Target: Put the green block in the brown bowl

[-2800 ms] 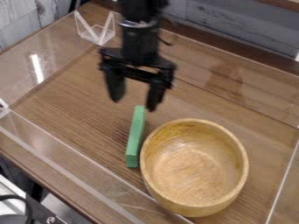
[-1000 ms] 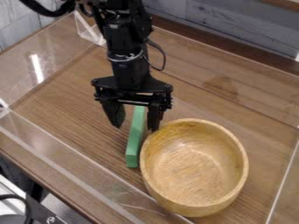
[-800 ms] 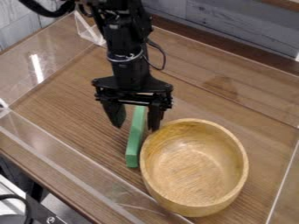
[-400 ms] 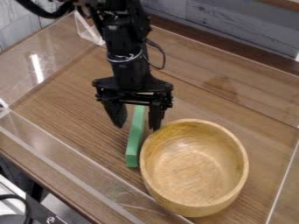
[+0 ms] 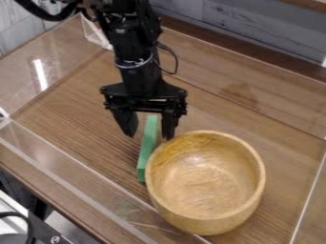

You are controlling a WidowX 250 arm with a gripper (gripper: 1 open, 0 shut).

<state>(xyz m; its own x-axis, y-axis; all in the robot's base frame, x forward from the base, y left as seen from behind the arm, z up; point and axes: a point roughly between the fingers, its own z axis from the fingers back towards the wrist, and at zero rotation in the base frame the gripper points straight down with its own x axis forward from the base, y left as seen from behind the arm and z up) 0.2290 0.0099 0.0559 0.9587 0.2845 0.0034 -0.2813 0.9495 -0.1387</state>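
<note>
Shifted leftward, brown bowl point(image 5: 204, 181) now overlaps green block point(image 5: 147, 152); tool point(image 5: 145, 127) unmoved.

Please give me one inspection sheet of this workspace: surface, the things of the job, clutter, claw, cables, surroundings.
Surface: wooden table with visible grain, under clear glossy sheets.
Job's things: green block lying flat beside the brown bowl; its right side slightly hidden by the rim; nothing seen inside the bowl.
Clutter: clear stand at the back left.
Claw: claw open, pointing down, one finger each side of the block's far end; not closed on it.
Cables: black cable on the arm.
Surroundings: grey planked wall behind.
</note>
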